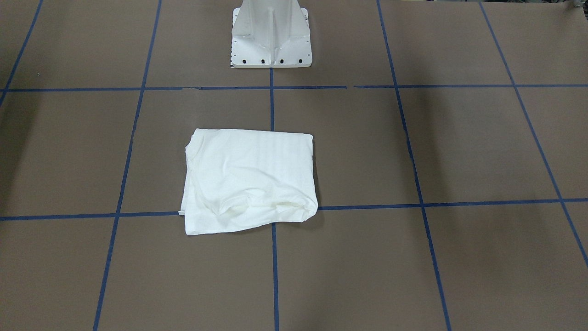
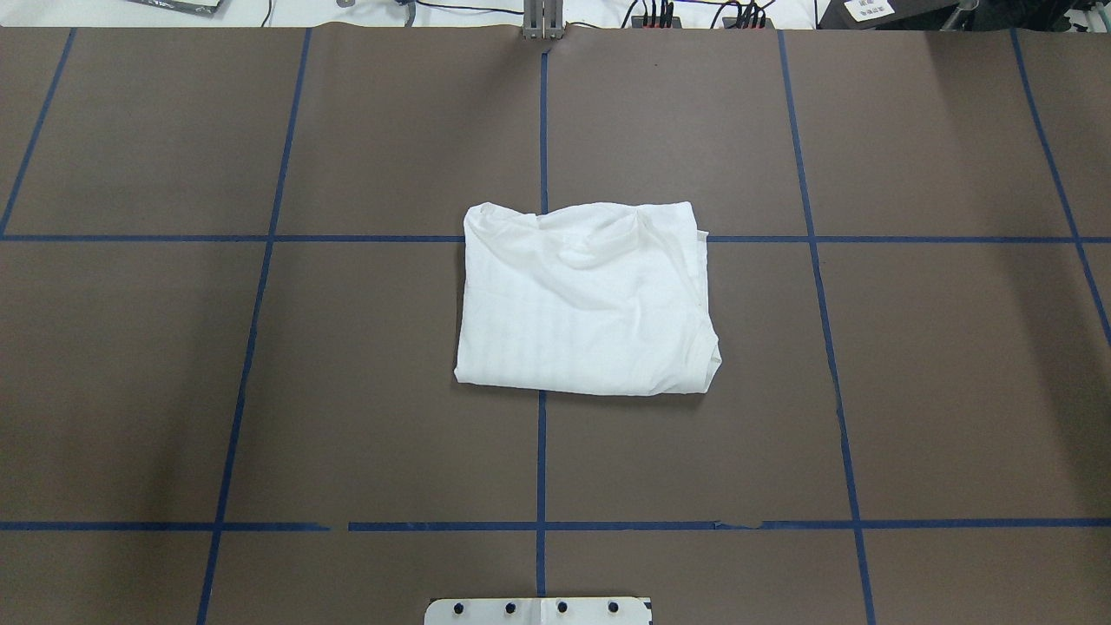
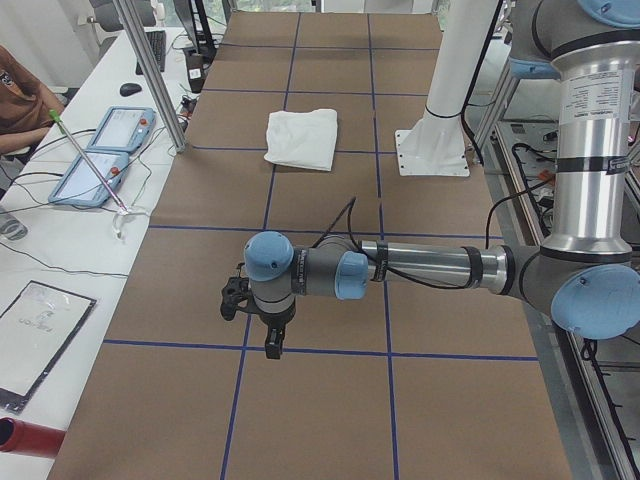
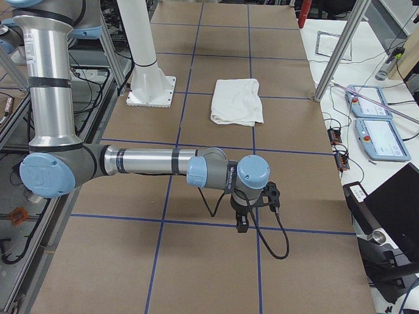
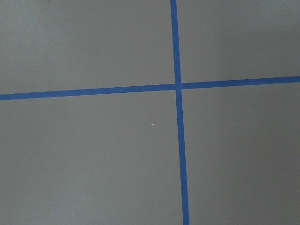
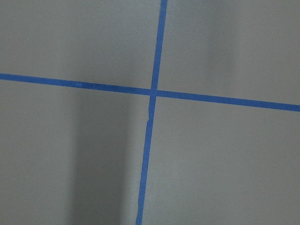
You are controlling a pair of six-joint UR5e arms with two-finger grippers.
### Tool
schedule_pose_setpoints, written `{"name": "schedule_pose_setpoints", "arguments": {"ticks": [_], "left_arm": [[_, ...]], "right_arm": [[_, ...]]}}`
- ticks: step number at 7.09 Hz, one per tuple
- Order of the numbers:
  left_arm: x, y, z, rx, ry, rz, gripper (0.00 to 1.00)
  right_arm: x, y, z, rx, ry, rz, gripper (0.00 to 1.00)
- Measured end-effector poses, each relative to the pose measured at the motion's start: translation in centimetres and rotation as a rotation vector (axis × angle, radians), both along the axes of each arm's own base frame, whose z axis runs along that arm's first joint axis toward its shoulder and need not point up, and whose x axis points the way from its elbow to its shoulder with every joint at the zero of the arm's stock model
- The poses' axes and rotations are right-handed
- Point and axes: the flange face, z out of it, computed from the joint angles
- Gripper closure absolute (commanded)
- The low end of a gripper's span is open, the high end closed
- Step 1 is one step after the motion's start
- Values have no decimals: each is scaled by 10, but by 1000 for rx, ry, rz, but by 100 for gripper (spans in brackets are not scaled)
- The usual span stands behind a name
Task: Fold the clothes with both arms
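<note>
Both end effectors point down over bare surface, well apart from the garment. We see the left end effector (image 3: pixel 272 346) only from the camera at its end of the surface, a small black piece under the wrist. We cannot tell whether its fingers are apart or together. The same holds for the right end effector (image 4: pixel 242 225), which shows only from the opposite end.

The white T-shirt (image 2: pixel 586 304) (image 1: pixel 248 179) (image 3: pixel 302 137) (image 4: pixel 237 100) lies folded into a rough rectangle at the middle of the surface, across a crossing of tape lines, in front of the pedestal (image 1: pixel 271 37). Its cloth is thin, soft and matte, with shallow creases. The edge nearer the robot is a clean straight fold. The far edge is puffier, with a rolled ridge and wrinkles. Stacked layers show along the side toward the robot's right.

The surface (image 2: pixel 391 391) is a flat, matte brown sheet, divided into large squares by blue tape (image 5: pixel 178 140). The pedestal is white metal, flared toward a bolted base plate. Beyond the far long edge of the surface, a white bench carries two light-blue tablets (image 3: pixel 105 150), and slanted aluminium posts (image 3: pixel 150 70) rise beside it.

The left arm (image 3: pixel 430 265) has one silver tube standing upright at the robot's side. It bends at a grey elbow, runs its forearm level out over the surface, and turns the wrist downward. The right arm (image 4: pixel 144 161) mirrors that shape at the other end. Each wrist camera looks squarely down on a tape crossing.
</note>
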Motion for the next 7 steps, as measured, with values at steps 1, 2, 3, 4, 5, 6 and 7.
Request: {"name": "schedule_pose_setpoints", "arguments": {"ticks": [1,2,3,4,5,6,7], "left_arm": [[0,0,0,0,0,0,1],[0,-1,-1,1,0,0,1],[0,-1,-1,1,0,0,1],[0,-1,-1,1,0,-1,1],[0,-2,-2,2,0,-1,1],[0,-2,-2,3,0,-1,1],[0,-3,-3,4,0,-1,1]], "right_arm": [[0,-1,-2,-4,0,7,0],[0,-3,-4,-9,1,17,0],[1,-4,-5,-13,9,22,0],[2,-5,-4,-19,24,28,0],[3,-4,-2,-35,37,41,0],[4,-3,1,-57,50,58,0],[4,-1,5,-73,58,67,0]]}}
